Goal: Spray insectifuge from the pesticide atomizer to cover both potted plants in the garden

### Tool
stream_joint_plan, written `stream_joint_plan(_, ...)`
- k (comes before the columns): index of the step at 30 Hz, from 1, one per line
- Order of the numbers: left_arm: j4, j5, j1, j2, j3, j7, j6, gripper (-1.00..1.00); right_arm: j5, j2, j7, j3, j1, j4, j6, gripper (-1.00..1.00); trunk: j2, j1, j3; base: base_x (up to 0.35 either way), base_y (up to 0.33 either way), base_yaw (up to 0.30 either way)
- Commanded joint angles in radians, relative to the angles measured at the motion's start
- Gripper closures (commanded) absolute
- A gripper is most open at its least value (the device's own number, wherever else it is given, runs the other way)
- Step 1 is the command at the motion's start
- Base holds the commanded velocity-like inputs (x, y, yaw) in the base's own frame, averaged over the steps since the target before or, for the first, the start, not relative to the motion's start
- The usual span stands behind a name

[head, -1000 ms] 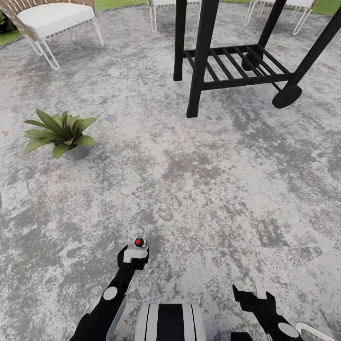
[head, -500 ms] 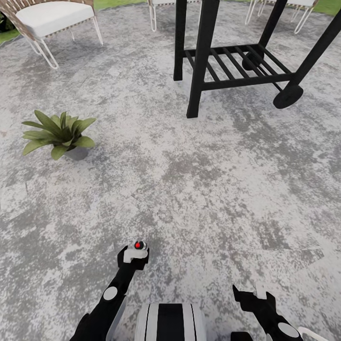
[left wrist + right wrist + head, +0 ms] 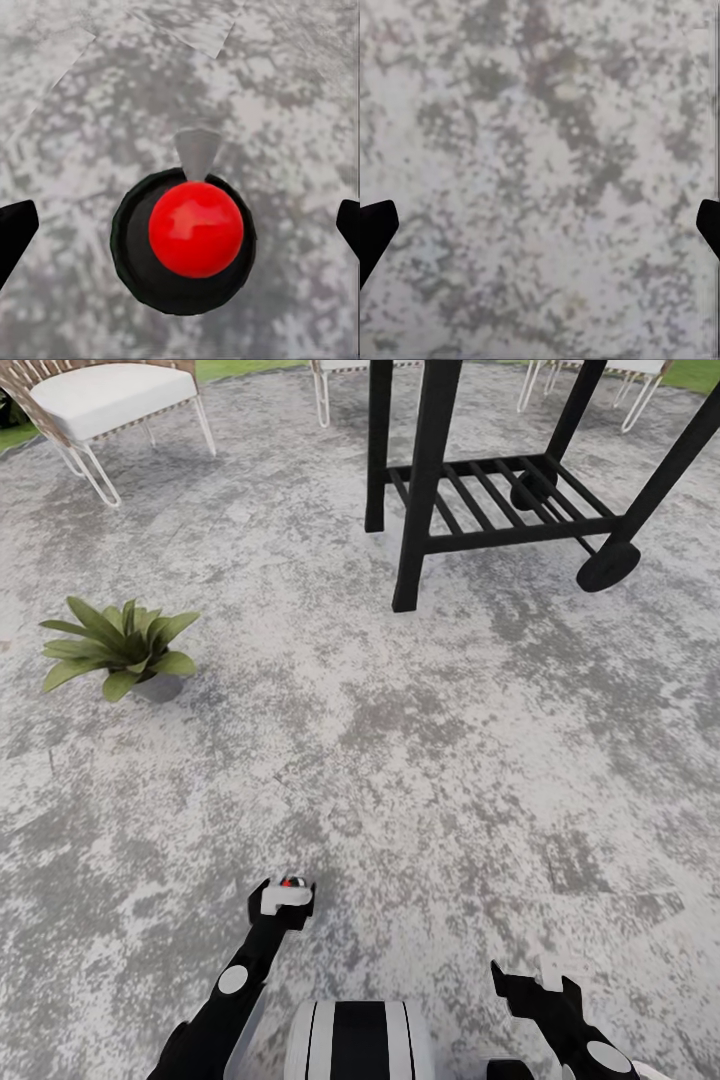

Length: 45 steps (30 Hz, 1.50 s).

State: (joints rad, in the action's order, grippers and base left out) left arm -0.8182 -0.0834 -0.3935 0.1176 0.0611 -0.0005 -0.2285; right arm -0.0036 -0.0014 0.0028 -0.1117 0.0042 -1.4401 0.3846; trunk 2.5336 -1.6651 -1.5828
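One potted plant [image 3: 120, 648] is sitting on the mottled-grey patio [image 3: 400, 760] at about ten o'clock from the robot, well apart from both arms. Low at the view's bottom, the left gripper [image 3: 283, 901] is open over the pesticide atomizer [image 3: 288, 892], its red dot [image 3: 196, 229] facing up. At five o'clock the right gripper [image 3: 530, 988] is hanging spread over bare paving. A black cart [image 3: 500, 490] is standing at one o'clock, a cushioned chair [image 3: 100, 400] at eleven.

Left gripper [image 3: 283, 901] fingers spread over the atomizer [image 3: 291, 889], right gripper [image 3: 531, 986] fingers spread, both arms low

No readable text, labels, nos. or signs anywhere.
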Motion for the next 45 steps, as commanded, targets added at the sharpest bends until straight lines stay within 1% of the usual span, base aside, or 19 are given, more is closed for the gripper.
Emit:
stream_joint_plan(1, 0.001, -0.009, 0.000, 0.000, -0.001, 0.000, -0.003, -1.00, -0.001, 0.000, 0.000, 0.000, 0.000, -0.002, 0.005, -1.00, 0.000, 0.000, 0.000, 0.082, -0.050, 0.000)
stream_joint_plan(12, 0.001, -0.009, 0.000, 0.000, -0.001, -0.001, -0.003, -1.00, -0.001, 0.000, 0.000, 0.000, 0.000, -0.002, 0.005, -1.00, 0.000, 0.000, 0.000, 0.014, -0.008, 0.000)
stream_joint_plan(19, 0.001, -0.009, 0.000, 0.000, -0.001, -0.001, -0.003, -1.00, -0.001, 0.000, 0.000, 0.000, 0.000, -0.002, 0.005, -1.00, 0.000, 0.000, 0.000, -0.093, 0.000, 0.000)
stream_joint_plan(45, 0.001, -0.009, 0.000, 0.000, -0.001, 0.000, -0.003, -1.00, 0.000, 0.000, 0.000, 0.000, 0.000, -0.002, 0.005, -1.00, 0.000, 0.000, 0.000, -0.014, 0.008, 0.000)
